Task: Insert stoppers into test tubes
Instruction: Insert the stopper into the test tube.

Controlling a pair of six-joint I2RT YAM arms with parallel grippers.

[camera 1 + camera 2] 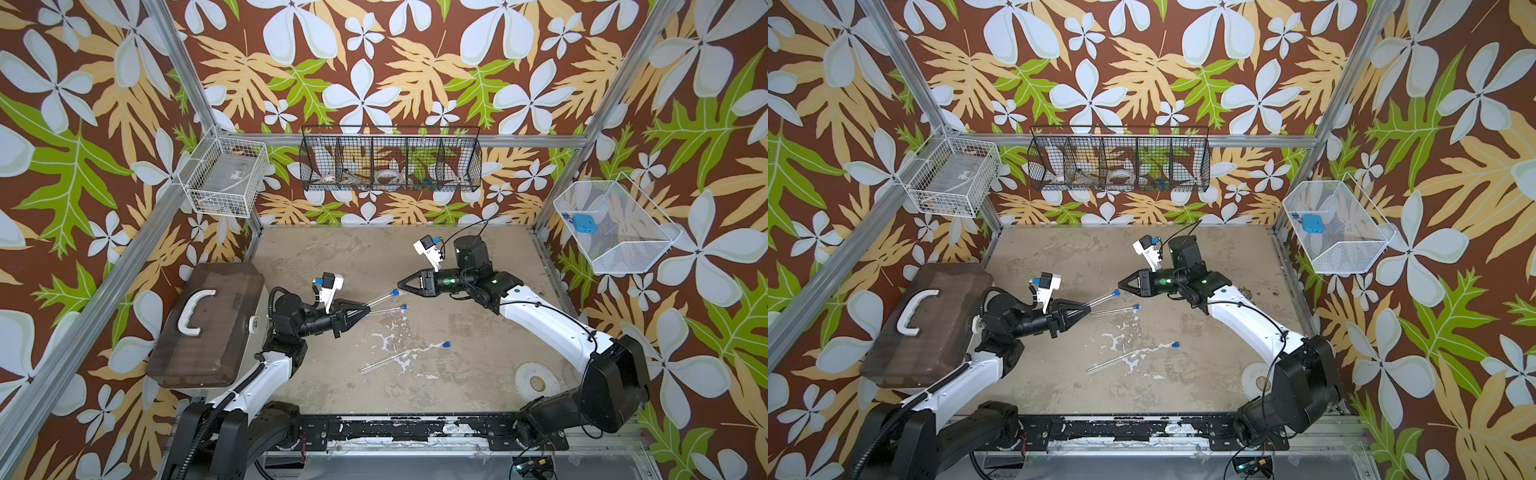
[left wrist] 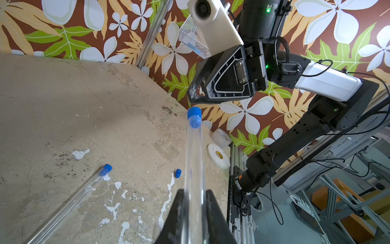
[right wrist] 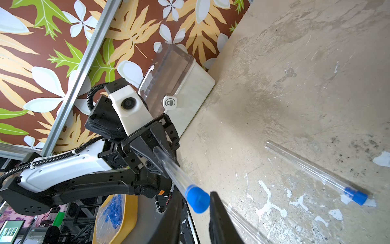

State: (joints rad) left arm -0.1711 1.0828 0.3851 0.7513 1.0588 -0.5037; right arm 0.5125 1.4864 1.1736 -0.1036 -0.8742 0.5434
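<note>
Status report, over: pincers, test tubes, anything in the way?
Left pincer shut on clear thin test tube, small blue stopper in its mouth. Right pincer part open at that stopper. Bare clear tube on table, loose blue stopper near it.

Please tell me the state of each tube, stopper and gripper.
Left gripper: shut on a thin clear test tube.
Held tube's bright-blue stopper: inserted.
Second clear tube: lying flat, stoppered.
Third clear tube: lying flat, unstoppered.
Loose blue stopper: lying flat.
Right gripper: jaws apart at held stopper.
</note>
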